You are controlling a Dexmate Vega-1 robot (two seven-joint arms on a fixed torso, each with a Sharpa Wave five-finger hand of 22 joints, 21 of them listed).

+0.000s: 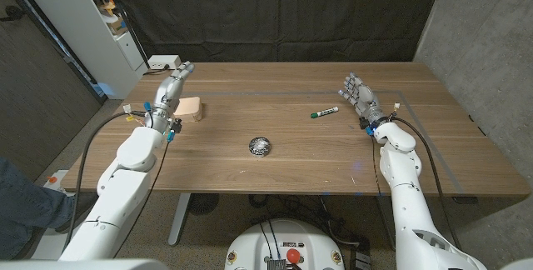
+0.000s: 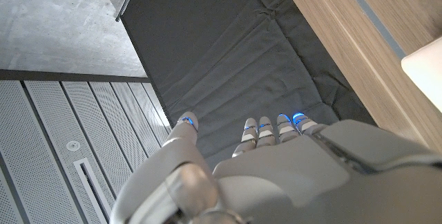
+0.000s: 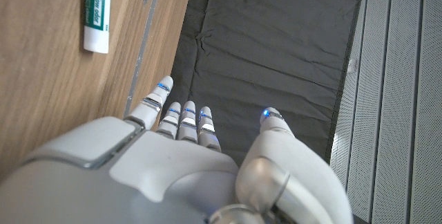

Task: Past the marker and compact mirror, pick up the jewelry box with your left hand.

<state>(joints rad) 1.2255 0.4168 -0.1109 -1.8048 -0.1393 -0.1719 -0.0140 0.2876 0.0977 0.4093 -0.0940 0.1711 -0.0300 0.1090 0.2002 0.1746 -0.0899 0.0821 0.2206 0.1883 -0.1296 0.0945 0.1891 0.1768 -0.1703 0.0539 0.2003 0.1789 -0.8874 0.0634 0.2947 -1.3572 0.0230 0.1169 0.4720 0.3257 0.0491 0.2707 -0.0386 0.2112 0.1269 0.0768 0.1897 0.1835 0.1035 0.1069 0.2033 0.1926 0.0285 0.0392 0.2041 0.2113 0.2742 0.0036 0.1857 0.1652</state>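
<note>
- The jewelry box (image 1: pixel 191 108), a pale tan block, sits on the wooden table (image 1: pixel 291 170) toward the robot's left side, with nothing holding it yet.
- The left hand (image 1: pixel 173 89) is raised just beside the box, on its outer side, fingers straight and close together and holding nothing; whether it touches the box cannot be told from the head view.
- In the left wrist view the fingers (image 2: pixel 266 128) point at the dark curtain (image 2: pixel 228 58), not down at the box, a pale corner of which (image 2: pixel 425 72) shows at the picture's edge.
- The marker (image 1: pixel 325 112) and the round compact mirror (image 1: pixel 259 146) lie untouched, well apart from the box.
- The right hand (image 1: pixel 360 97) is held up open and empty near the marker.
- Judged from this, the reach looks far from complete; closing on the box and lifting remain.
</note>
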